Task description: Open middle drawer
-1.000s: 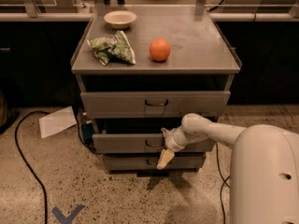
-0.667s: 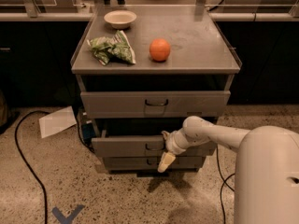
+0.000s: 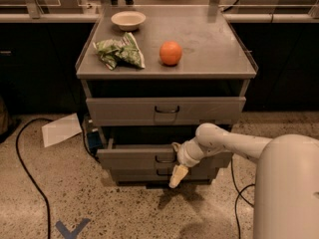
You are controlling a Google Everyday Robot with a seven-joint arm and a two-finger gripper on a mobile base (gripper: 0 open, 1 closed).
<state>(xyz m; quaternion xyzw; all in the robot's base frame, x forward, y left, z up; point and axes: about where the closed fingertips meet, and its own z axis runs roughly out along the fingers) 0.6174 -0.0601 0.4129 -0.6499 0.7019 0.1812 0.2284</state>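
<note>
The grey cabinet [image 3: 209, 44] has three drawers. The middle drawer [image 3: 129, 159] is a wide flat grey front with a small dark loop handle [image 3: 164, 159]. It stands pulled out a little past the bottom drawer [image 3: 132, 175] below it, with a dark gap above. My gripper [image 3: 176, 162] is right at that handle, on its right side, and my white arm [image 3: 234, 144] reaches in from the right. The top drawer [image 3: 124, 111] looks closed.
On the cabinet top lie a white bowl [image 3: 128, 20], a green bag [image 3: 119, 53] and an orange [image 3: 171, 53]. A sheet of paper [image 3: 61, 130] and a black cable [image 3: 27, 176] lie on the floor at left. Another cable [image 3: 240, 185] runs at right.
The middle drawer has slid slightly further out towards the camera, and my gripper has moved back with it at the handle.
</note>
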